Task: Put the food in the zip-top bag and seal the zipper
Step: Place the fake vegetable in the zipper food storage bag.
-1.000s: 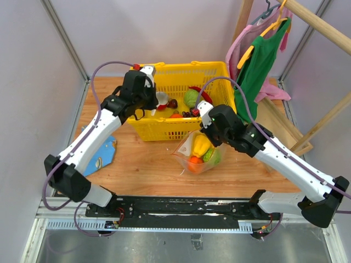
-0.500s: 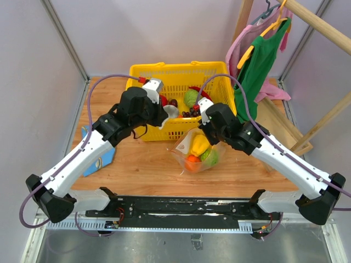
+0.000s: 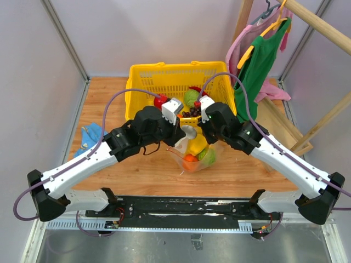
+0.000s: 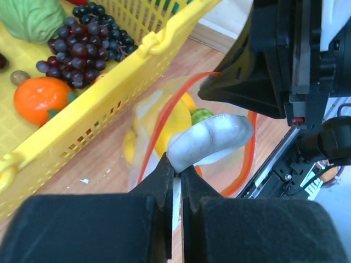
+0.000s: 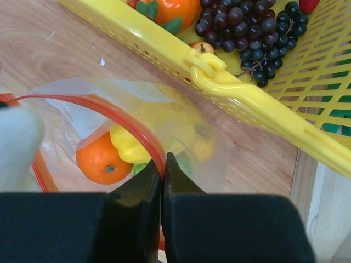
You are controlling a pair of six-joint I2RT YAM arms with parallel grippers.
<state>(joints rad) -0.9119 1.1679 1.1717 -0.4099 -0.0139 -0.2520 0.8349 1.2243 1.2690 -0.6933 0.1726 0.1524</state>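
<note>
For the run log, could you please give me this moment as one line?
stage: filling | left gripper: shut on whitish food piece at zip-top bag mouth | right gripper: shut on zipper, holding it open

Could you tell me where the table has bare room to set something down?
Bare wood lies left of the yellow basket, behind the blue item, and between the zip-top bag and the near edge. The gap between bag and basket is crowded.
</note>
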